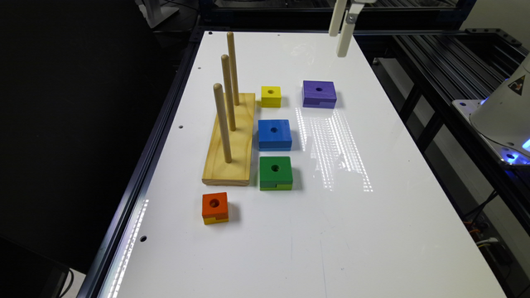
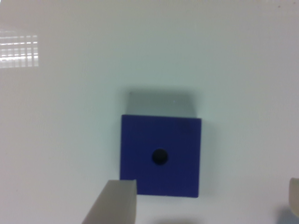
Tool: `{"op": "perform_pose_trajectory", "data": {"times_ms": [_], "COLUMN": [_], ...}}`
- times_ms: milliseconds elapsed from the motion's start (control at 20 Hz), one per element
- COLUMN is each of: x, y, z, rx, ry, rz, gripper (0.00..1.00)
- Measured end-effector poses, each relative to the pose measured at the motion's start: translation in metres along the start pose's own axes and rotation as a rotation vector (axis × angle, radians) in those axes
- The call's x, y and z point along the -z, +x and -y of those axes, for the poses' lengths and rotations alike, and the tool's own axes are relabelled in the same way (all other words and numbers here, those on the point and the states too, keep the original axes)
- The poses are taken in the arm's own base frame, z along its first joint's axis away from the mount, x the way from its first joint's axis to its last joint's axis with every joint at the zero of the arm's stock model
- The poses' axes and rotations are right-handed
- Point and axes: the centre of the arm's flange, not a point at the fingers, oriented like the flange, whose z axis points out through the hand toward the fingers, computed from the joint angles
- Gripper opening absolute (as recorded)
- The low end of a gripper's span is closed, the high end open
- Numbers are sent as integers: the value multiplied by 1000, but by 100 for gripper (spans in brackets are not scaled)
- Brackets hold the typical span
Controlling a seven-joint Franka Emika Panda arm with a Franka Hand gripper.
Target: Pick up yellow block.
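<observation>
A: What do you get from the exterior view that the wrist view does not give you?

B: There you see the whole white tabletop: the yellow block, a blue block, a green block, an orange-topped block, the purple block and a wooden base with three pegs. The wrist view gives you the purple block from straight above, with its round hole, and the two fingertips of the pincer.

A: Where does the yellow block lie from the pincer?

B: In the exterior view the pincer hangs high above the far part of the tabletop. The purple block is nearest to it, lower down. The yellow block lies beyond the purple block, well apart from the pincer, just beside the wooden base.

A: And the pincer itself?

B: You see it wide open. It holds nothing and touches nothing.
</observation>
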Motion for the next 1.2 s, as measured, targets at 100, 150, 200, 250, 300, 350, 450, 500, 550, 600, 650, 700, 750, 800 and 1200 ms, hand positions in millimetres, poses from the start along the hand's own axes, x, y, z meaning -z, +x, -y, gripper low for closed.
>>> {"op": "perform_pose_trajectory", "data": {"times_ms": [100,150,200,250,300,350,450,500,550,600,650,700,750,800,1200], "x": [-1,-2,-3,-4,-4,-5,-5,-5,-4,-3,-3,-2,-2,-2,-8], "y": [6,8,9,10,11,12,13,13,14,15,16,19,21,23,42], "z": [1,2,3,4,5,5,6,6,7,8,9,10,12,13,26], "rx": [0,0,1,1,1,1,2,2,3,3,3,3,3,3,4], "ry": [-1,-2,-3,-4,-5,-5,-5,-5,-4,-3,-2,-1,0,0,-2], "rz": [2,3,4,6,7,8,7,6,5,3,2,0,-1,-1,3], "gripper": [100,100,100,100,100,100,100,100,100,100,100,100,100,100,100]}}
